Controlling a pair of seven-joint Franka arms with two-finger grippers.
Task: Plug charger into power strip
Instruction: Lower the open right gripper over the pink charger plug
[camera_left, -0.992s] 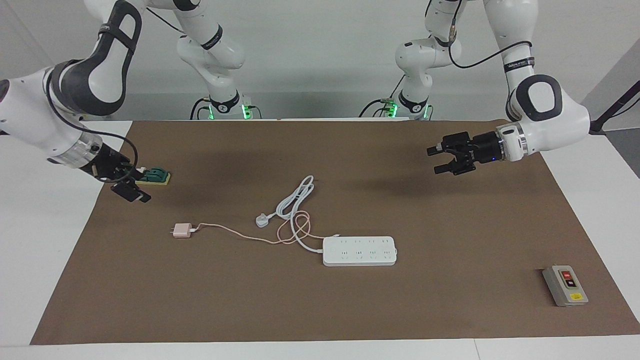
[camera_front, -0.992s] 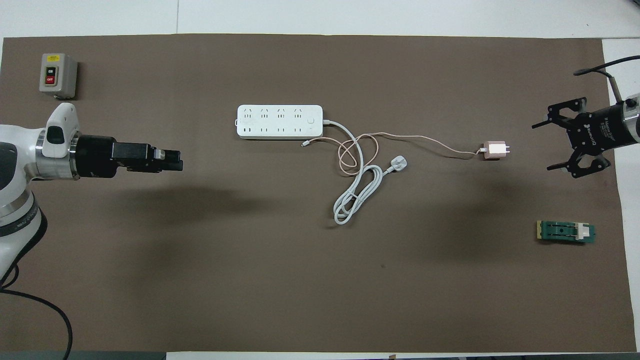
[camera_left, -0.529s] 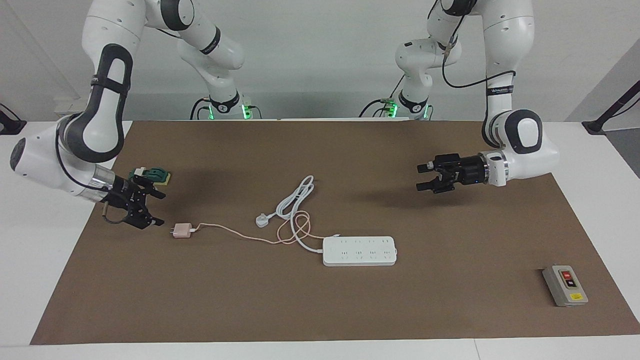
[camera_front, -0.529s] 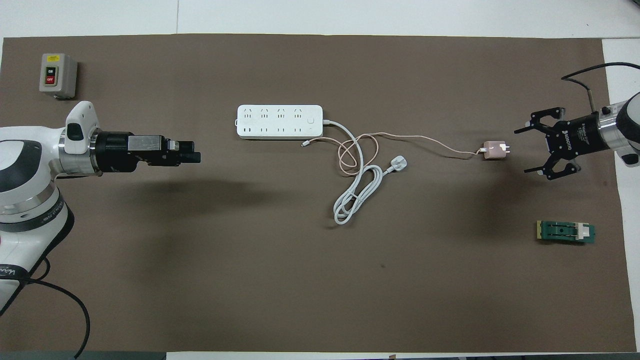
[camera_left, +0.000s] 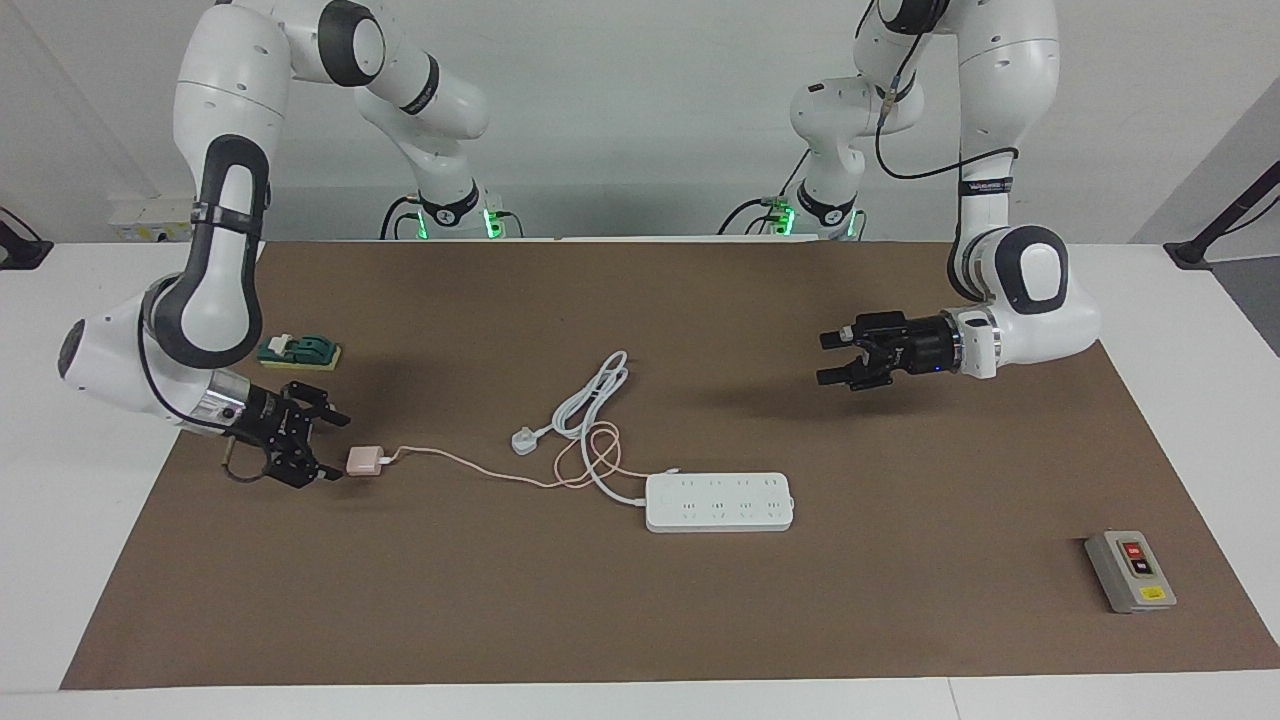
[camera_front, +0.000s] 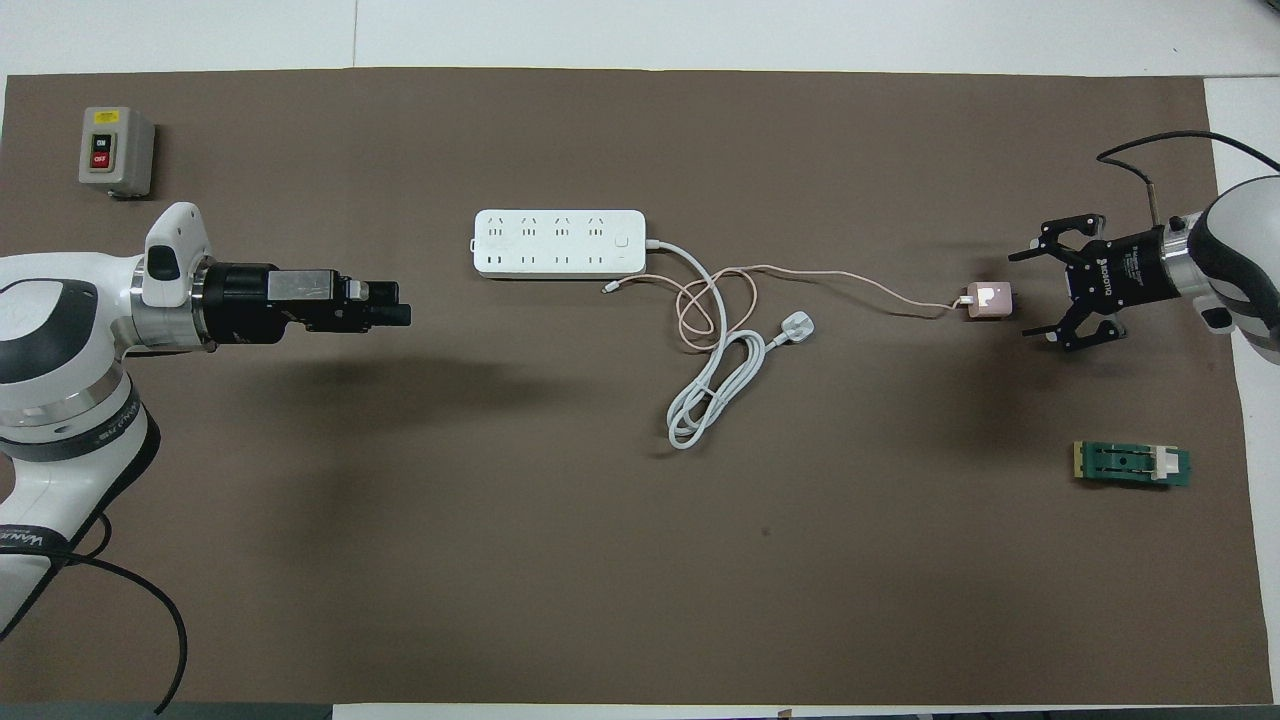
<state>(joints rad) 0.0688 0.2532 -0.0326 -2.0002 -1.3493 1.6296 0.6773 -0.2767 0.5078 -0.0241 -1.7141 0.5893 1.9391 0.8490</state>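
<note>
The pale-pink charger lies on the brown mat toward the right arm's end, and its thin pink cable runs to a loop beside the power strip; it also shows in the overhead view. The white power strip lies flat mid-table, also in the overhead view. My right gripper is open, low at the mat, its fingertips just at the charger's prong end, not closed on it; the overhead view shows the same. My left gripper is open and empty, held above the mat; it also shows in the overhead view.
The strip's thick white cord ends in a white three-pin plug beside the pink cable loop. A green block lies nearer to the robots than the charger. A grey box with red and black buttons sits at the left arm's end.
My right gripper has come down from beside the green block to the charger's prong end. My left gripper has moved lower and a little toward the table's middle.
</note>
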